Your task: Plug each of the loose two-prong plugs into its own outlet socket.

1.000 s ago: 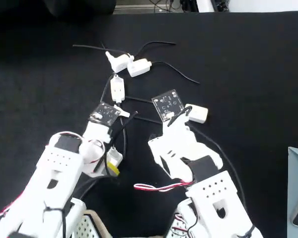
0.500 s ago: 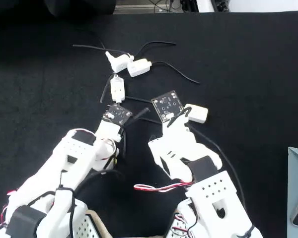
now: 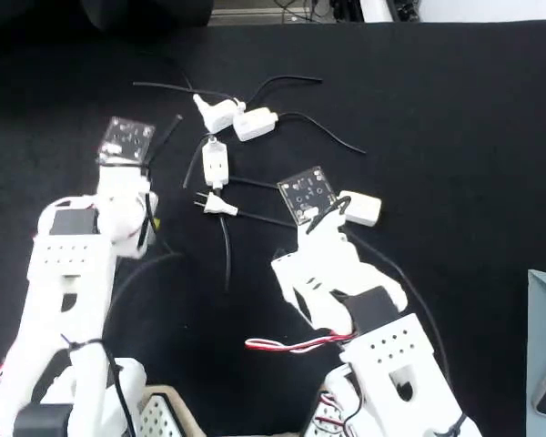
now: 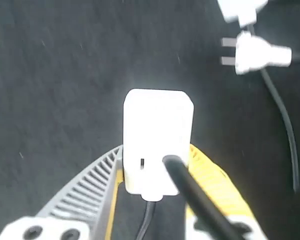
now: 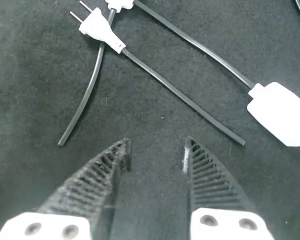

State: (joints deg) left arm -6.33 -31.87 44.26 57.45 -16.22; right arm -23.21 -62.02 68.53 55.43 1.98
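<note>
left gripper (image 4: 157,157): closed on a white socket (image 4: 157,130), its cable (image 4: 149,222) leading back toward the wrist. the high view hides this grip under the arm's tag plate (image 3: 127,141), at the table's (image 3: 437,109) left side. right gripper (image 5: 156,147): jaws apart over bare table, seen from its wrist; the high view covers them with a second tag plate (image 3: 308,193). 1 loose plug (image 5: 97,24) lies flat between the 2 arms, prongs free. a second socket (image 5: 280,112) lies just beside the right gripper. 3 more white connectors (image 3: 255,123) lie farther back.

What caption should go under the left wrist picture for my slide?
Left gripper holds a white socket block; a loose two-prong plug lies on the black table nearby.
</note>
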